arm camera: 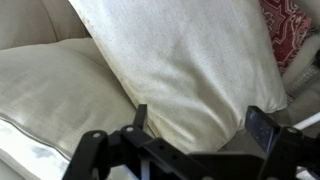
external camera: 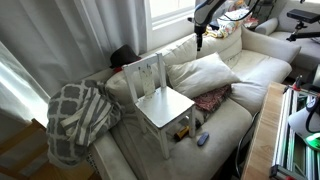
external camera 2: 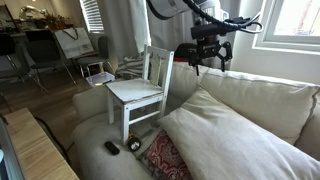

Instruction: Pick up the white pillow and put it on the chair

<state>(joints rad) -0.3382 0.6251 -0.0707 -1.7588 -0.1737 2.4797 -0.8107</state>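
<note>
Now | gripper (external camera 2: 207, 62): jaws spread, empty, hovering above white pillow (arm camera: 180, 60) | white pillow: leaning against sofa (external camera: 255, 68) backrest | chair (external camera: 163, 103): upright on sofa seat, beside white pillow

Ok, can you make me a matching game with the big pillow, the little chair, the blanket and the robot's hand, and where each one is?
Things: 1 white pillow; 2 white wooden chair; 3 lattice-patterned blanket; 4 gripper.
Places: A up in the air; B leaning on the sofa back; C draped over the sofa's end; D standing on the sofa seat.
Pairs: 1-B, 2-D, 3-C, 4-A.
</note>
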